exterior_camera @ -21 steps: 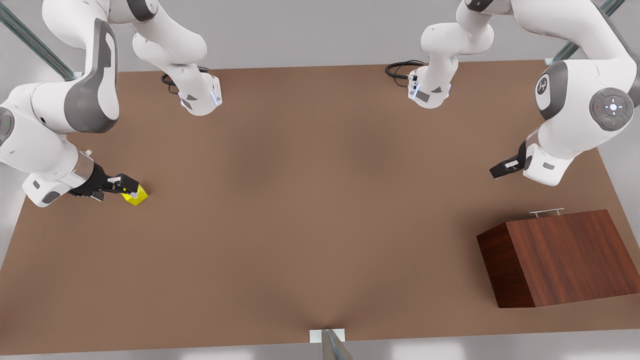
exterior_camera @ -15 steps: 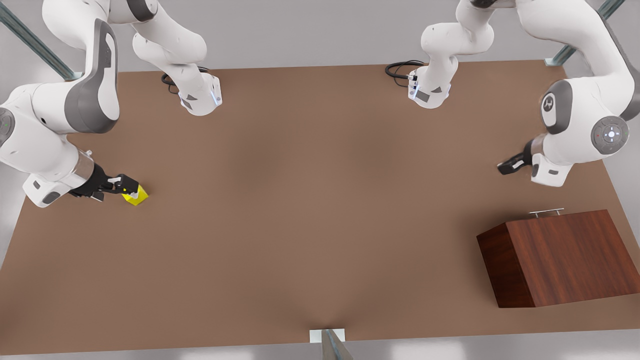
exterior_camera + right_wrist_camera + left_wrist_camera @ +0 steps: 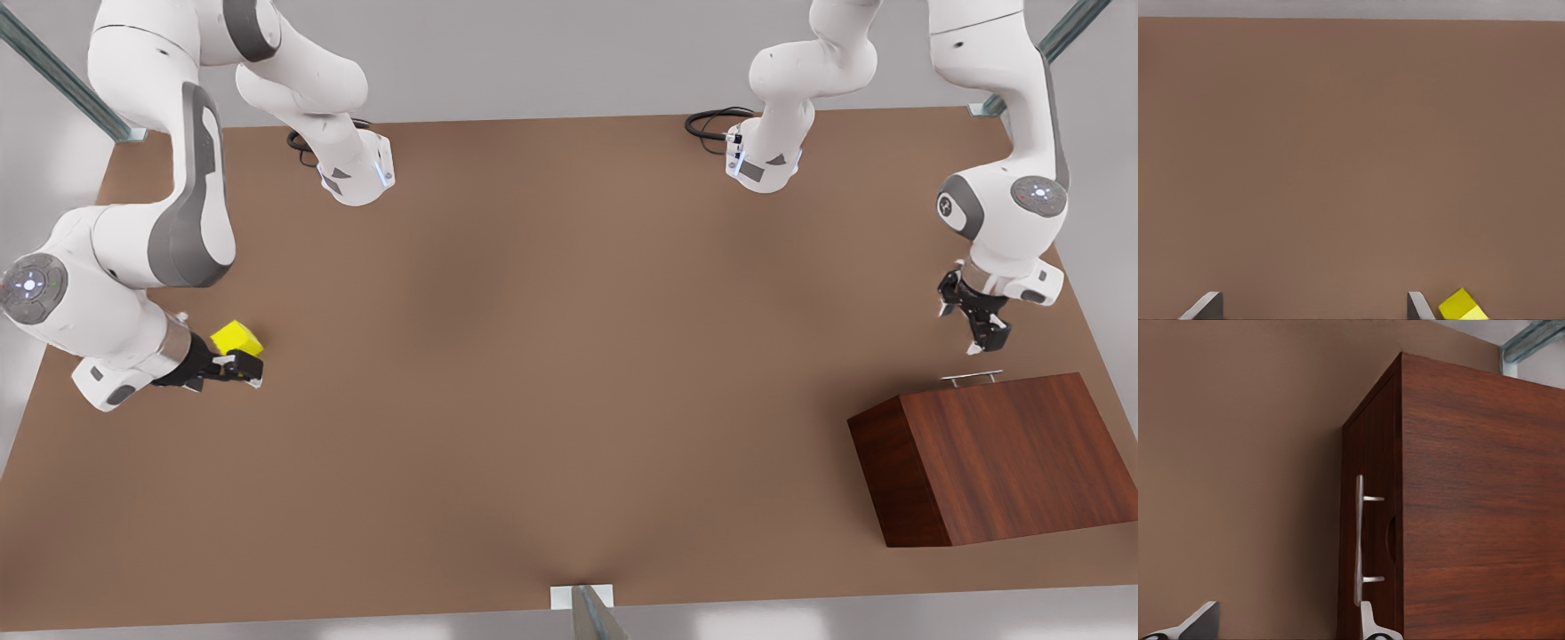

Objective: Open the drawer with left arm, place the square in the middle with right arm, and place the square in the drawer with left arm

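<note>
Since earlier, your right gripper (image 3: pixel 250 369) slid off the square (image 3: pixel 236 338), fingers apart beside it. Your left wrist view shows the drawer (image 3: pixel 1373 540) handle (image 3: pixel 1359 540); the left gripper (image 3: pixel 976 340) points down near it, fingers apart.

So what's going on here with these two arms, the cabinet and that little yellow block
The left gripper hangs open just in front of the drawer's silver handle, lined up with it but not touching; the drawer is shut. On the front view's left, the right gripper is open beside the yellow square, which sits outside its fingers on the table, not held.
</note>
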Motion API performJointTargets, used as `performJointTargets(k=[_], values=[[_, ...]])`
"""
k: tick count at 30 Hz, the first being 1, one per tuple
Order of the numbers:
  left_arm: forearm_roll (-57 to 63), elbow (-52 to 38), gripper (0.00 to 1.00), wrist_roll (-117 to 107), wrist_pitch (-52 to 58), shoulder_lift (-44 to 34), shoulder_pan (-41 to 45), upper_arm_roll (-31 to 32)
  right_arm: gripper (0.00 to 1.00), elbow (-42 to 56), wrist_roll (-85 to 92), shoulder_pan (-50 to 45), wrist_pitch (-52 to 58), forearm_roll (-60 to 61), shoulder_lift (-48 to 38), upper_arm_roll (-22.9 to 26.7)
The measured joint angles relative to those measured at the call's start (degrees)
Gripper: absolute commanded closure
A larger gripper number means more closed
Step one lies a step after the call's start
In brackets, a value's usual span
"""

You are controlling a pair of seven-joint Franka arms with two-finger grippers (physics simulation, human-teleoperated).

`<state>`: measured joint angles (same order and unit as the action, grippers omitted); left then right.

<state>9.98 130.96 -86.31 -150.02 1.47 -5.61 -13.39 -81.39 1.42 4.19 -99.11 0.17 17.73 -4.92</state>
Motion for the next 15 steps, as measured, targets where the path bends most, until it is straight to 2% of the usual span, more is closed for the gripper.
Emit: performJointTargets(k=[3, 6, 9, 13, 15], values=[[1.35, 0.00, 0.00, -0.08, -0.10, 0.71, 1.51, -0.03, 0.00, -2.20, -0.04, 0.86, 0.53, -1.63, 0.82, 0.17], [1.96, -0.04, 0.00, -0.01, -3.54, 1.49, 4.90, 0.04, 0.00, -13.25, -0.02, 0.83, -1.19, -1.58, -5.88, 0.18], [2.27, 0.41, 0.00, 0.00, -4.06, 2.65, 1.52, -0.03, 0.00, -21.35, 1.13, 0.85, -5.08, -1.58, -10.05, 0.40], [2.47, 0.48, 0.00, 0.05, -5.23, 3.49, 1.75, -0.05, 0.00, -22.14, 24.45, 4.20, -6.44, -1.31, -8.00, 0.69], [2.93, 0.27, 0.00, 0.08, -6.73, 4.38, 0.65, -0.05, 0.00, -22.74, 30.16, 5.44, -6.62, -1.56, -7.44, 0.63]])
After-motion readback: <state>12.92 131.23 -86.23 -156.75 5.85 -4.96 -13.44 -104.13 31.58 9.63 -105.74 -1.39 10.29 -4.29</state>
